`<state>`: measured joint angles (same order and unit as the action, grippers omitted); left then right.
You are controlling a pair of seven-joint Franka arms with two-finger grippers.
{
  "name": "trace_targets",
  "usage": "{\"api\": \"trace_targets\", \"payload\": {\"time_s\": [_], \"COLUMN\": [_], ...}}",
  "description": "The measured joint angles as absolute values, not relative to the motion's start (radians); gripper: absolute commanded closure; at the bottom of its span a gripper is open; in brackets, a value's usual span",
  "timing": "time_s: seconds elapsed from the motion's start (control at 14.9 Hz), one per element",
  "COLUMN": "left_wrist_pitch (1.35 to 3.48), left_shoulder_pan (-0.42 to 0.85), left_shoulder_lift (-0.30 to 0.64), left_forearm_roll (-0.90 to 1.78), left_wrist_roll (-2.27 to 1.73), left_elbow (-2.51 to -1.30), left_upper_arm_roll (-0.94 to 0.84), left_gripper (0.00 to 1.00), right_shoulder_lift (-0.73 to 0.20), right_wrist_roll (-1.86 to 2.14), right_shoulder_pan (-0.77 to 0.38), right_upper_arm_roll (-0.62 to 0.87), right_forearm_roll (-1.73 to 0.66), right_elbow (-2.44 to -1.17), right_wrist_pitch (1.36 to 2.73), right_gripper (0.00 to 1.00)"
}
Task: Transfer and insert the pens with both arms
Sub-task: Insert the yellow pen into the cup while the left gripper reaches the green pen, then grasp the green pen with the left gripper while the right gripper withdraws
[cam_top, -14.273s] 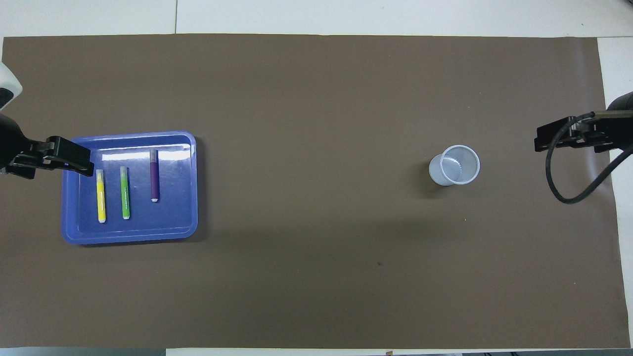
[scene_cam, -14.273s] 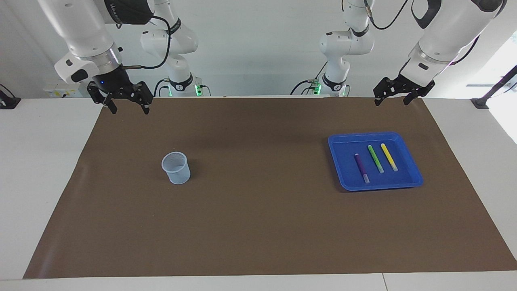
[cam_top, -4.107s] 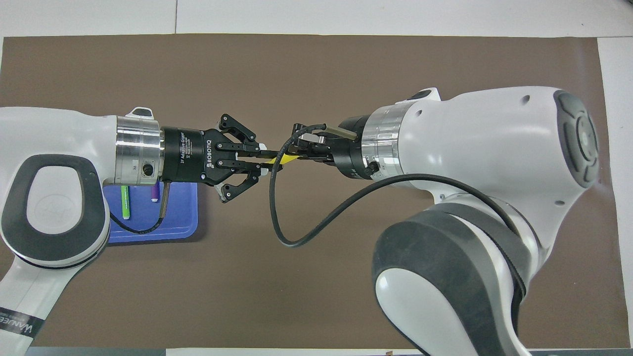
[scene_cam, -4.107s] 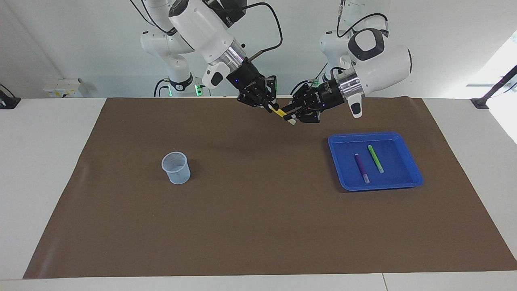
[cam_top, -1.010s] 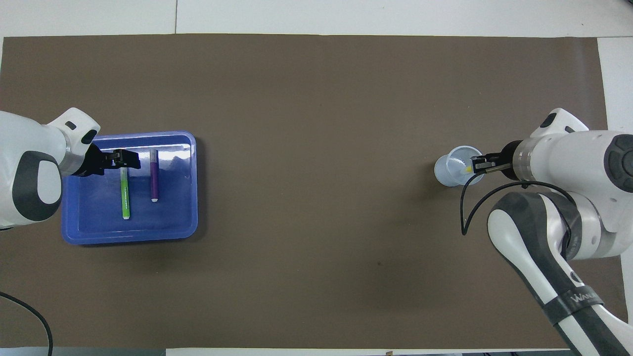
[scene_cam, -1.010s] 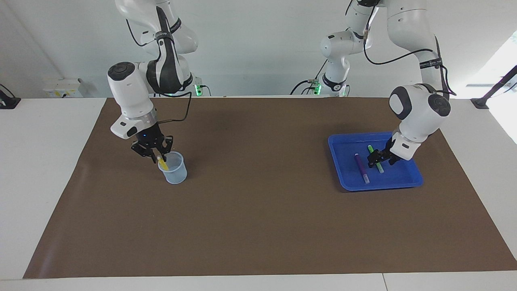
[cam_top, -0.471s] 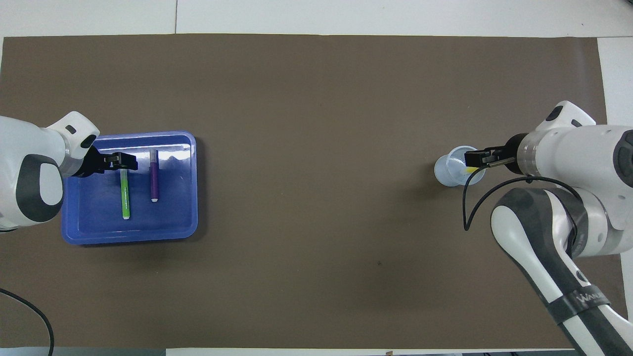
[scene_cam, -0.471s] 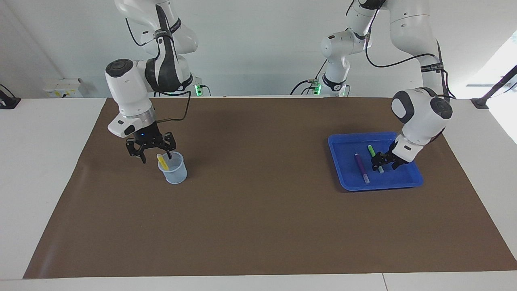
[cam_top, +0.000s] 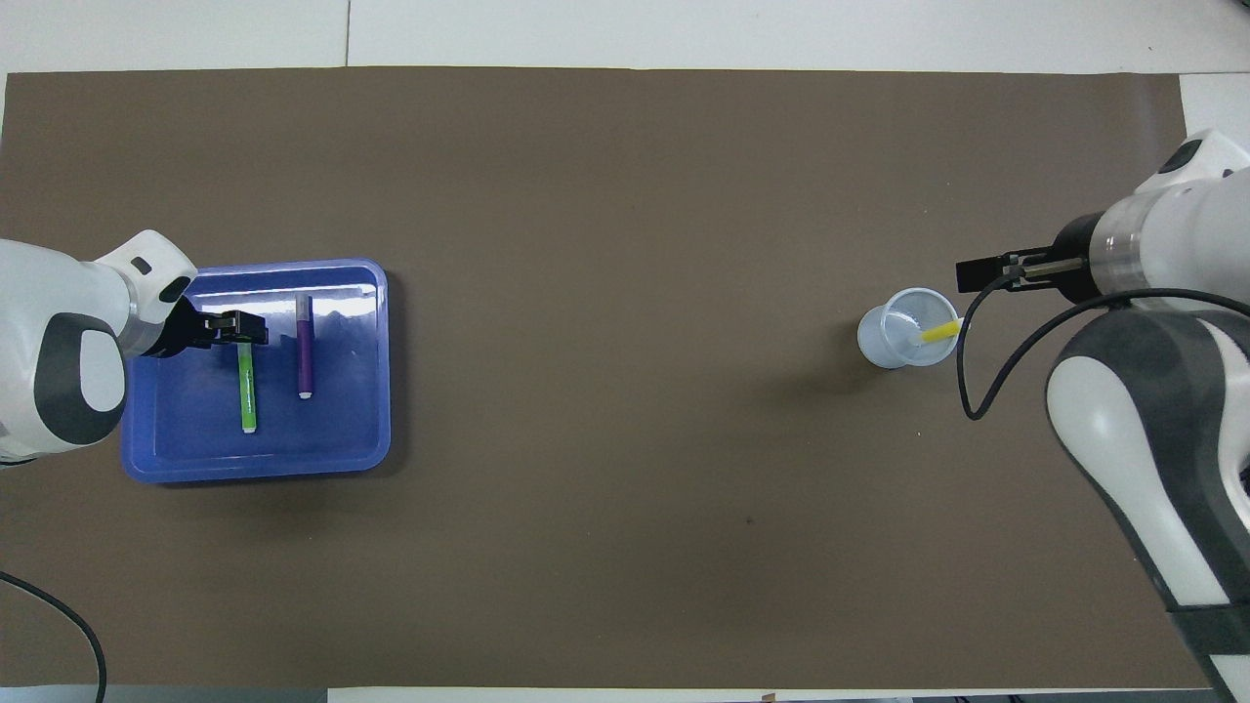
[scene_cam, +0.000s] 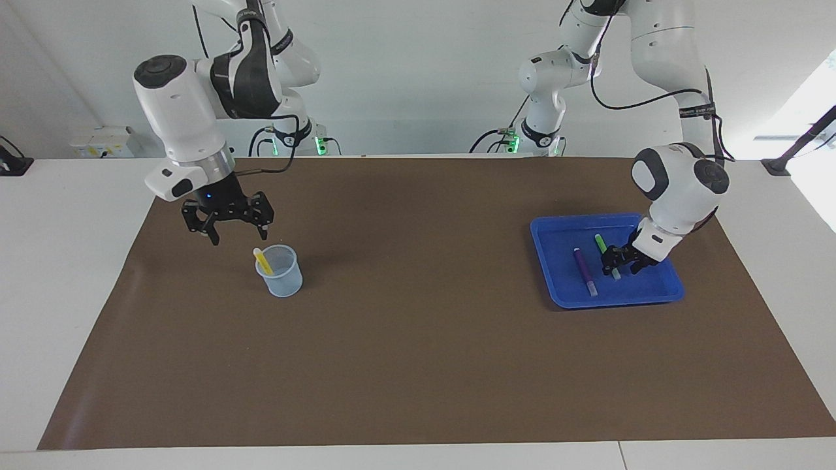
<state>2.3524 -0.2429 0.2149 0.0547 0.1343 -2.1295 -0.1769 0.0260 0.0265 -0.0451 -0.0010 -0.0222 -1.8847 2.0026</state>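
one yellow pen [scene_cam: 262, 260] now leans in the translucent cup [scene_cam: 281, 274], freed; right gripper [scene_cam: 227, 228] has lifted clear, fingers spread. left gripper [scene_cam: 617, 263] straddles the slim green pen [scene_cam: 601, 245] in the glossy blue tray [scene_cam: 562, 294], grip unclear; purple pen [scene_cam: 584, 269] alongside.

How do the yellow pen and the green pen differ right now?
The yellow pen stands tilted in the cup; the green pen lies flat in the tray. The yellow is free of the open right gripper; the left gripper is down at the green. Both are slim markers.
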Motion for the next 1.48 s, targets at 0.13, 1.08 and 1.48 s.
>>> {"api": "trace_targets", "payload": {"time_s": [0.13,1.08,1.48], "left_wrist_pitch": [2.353,2.356,2.159], "left_shoulder_pan": [-0.243,-0.243,-0.254], "left_shoulder_lift": [0.216,0.223,0.223], "left_forearm_roll": [0.008,-0.013,-0.002], "left_wrist_roll": [0.135,0.135,0.105], "left_elbow": [-2.133,-2.137,-2.024], "left_upper_arm_roll": [-0.177,-0.178,-0.178], "left_gripper": [0.31,1.00,1.00], "right_shoulder_lift": [0.030,0.032,0.033], "right_wrist_roll": [-0.001,-0.011,-0.011], "right_shoulder_pan": [-0.045,-0.042,-0.040], "right_upper_arm_roll": [-0.002,-0.014,-0.028], "right_forearm_roll": [-0.022,0.013,0.013], "right_elbow": [-1.797,-1.625,-1.625], "right_wrist_pitch": [1.882,1.623,1.617], "right_gripper": [0.00,0.00,0.00]}}
